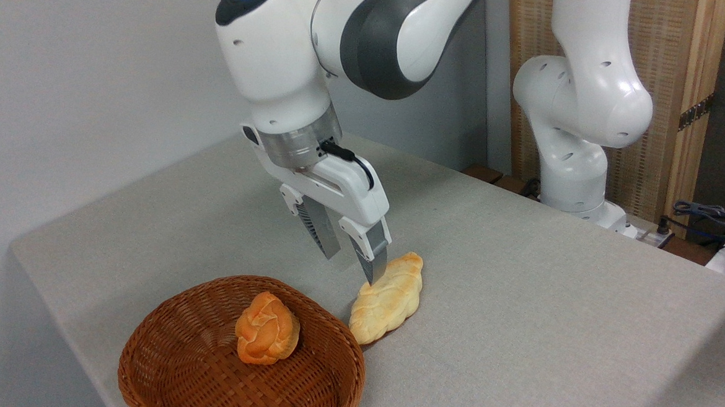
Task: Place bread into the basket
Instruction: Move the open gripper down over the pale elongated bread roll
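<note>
The bread (387, 301), a long pale golden braided loaf, lies on the grey table just right of the basket (180, 387). That basket is a reddish-brown oval of woven wicker at the front left. My gripper (351, 267) hangs just above the loaf's back left side, open, with nothing between its fingers. The right fingertip (369, 272) is close over the loaf's upper edge; whether it touches is unclear.
A rounder orange knotted bun (267, 337) sits inside the basket. The arm's white base (574, 155) stands at the table's back right, with cables (710, 216) beyond it. A grey wall lies behind, and the table's left edge runs near the basket.
</note>
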